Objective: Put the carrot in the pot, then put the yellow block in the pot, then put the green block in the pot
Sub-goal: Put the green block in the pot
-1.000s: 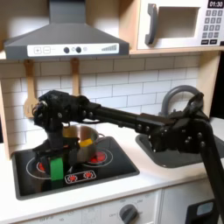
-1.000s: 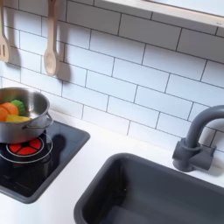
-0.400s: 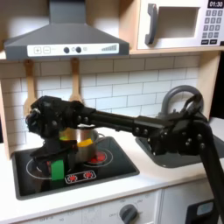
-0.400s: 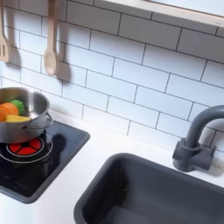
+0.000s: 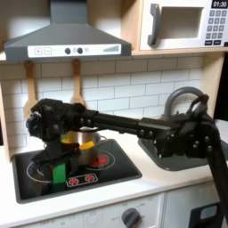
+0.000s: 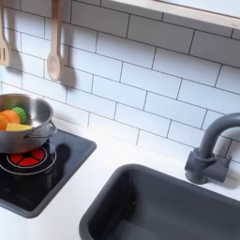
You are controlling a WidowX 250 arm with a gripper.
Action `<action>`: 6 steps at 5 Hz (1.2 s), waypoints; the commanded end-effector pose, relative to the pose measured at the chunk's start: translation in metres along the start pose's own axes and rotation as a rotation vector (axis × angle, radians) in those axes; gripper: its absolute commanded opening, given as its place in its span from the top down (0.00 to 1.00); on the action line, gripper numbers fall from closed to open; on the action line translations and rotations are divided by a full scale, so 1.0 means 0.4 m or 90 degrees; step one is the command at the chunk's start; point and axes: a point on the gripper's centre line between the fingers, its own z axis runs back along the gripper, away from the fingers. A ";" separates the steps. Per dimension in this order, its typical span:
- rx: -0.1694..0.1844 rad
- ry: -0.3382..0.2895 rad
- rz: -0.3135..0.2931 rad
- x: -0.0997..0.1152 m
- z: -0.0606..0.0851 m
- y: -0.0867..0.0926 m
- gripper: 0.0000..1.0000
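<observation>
Jaws are down around the green block (image 5: 58, 171) beside the pot (image 6: 28, 137), their state impossible to tell.

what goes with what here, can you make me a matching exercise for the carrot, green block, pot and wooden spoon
Things:
1. carrot
2. green block
3. pot
4. wooden spoon

Places:
A. hanging on the tiled wall
B. standing on the stove top in front of the pot
C. lying inside the pot
D. sitting on the stove burner

Pairs: 1-C, 2-B, 3-D, 4-A

black arm's hand (image 5: 55, 147) down around green block (image 5: 57, 172) on stovetop (image 5: 107, 174); pot (image 5: 87, 142) behind
</observation>
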 end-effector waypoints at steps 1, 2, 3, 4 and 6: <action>0.008 -0.002 0.002 0.003 0.005 -0.002 1.00; 0.007 -0.001 0.004 0.000 0.003 -0.004 1.00; 0.010 -0.002 0.000 0.005 0.005 -0.008 1.00; 0.027 -0.023 0.003 0.014 0.040 -0.020 1.00; 0.099 -0.007 0.025 0.015 0.096 -0.053 1.00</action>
